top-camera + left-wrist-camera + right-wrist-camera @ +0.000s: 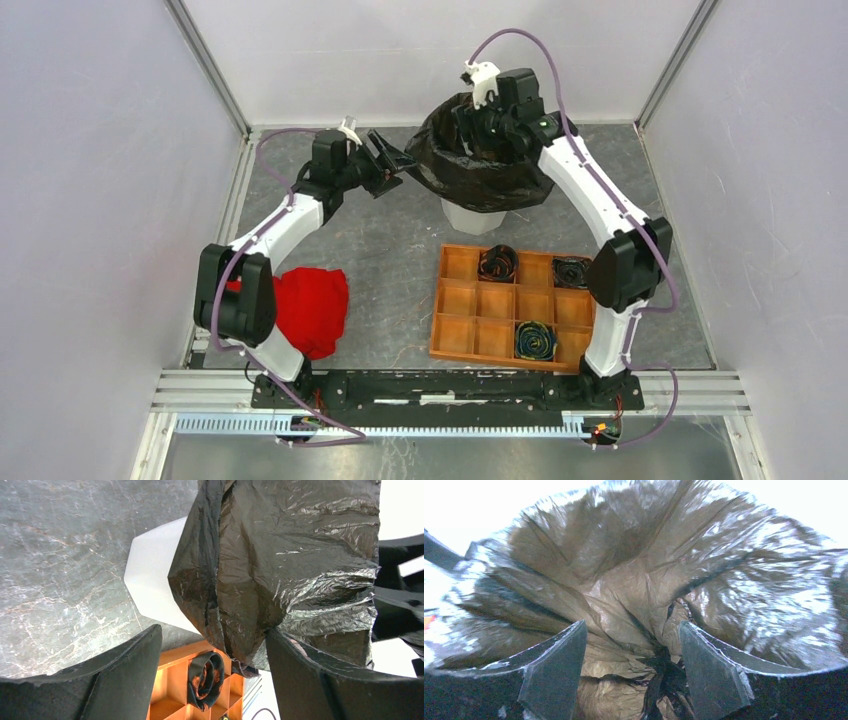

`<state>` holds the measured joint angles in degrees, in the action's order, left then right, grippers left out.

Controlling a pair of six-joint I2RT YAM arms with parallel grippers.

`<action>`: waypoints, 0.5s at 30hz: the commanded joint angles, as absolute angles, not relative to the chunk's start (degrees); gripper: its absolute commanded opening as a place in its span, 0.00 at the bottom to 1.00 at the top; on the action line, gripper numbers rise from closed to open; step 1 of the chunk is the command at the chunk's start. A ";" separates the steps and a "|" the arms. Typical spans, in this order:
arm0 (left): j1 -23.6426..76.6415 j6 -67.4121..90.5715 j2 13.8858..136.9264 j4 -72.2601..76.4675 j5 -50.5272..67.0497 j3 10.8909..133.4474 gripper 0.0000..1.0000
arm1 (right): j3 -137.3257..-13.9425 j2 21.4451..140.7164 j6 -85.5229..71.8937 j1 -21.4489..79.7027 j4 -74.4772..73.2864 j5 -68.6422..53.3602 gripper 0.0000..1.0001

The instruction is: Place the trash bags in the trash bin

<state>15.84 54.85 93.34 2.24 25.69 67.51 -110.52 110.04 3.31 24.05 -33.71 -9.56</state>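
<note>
The black trash bag [480,172] is draped over the top of the white faceted trash bin [472,215] at the back middle, and only the bin's base shows below it. My right gripper [472,118] reaches down into the bag's mouth. In the right wrist view it [633,625] is open, with the brownish stretched bag [639,575] all around and nothing between the fingers. My left gripper [396,165] is open at the bag's left edge. In the left wrist view it [214,630] has one finger against the bag [290,555], beside the bin [155,570].
An orange-brown compartment tray [460,300] with three rolled dark items lies in front of the bin. A red cloth [312,308] lies near the left arm's base. Enclosure walls close in the back and both sides.
</note>
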 commanded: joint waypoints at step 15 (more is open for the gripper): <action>9.14 53.26 87.73 3.03 27.96 61.63 0.83 | -75.71 76.19 -12.01 1.42 -6.86 -19.00 0.92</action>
<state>9.30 54.78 91.59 2.20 26.09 64.23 -82.19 76.29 -10.41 3.07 -11.18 -18.28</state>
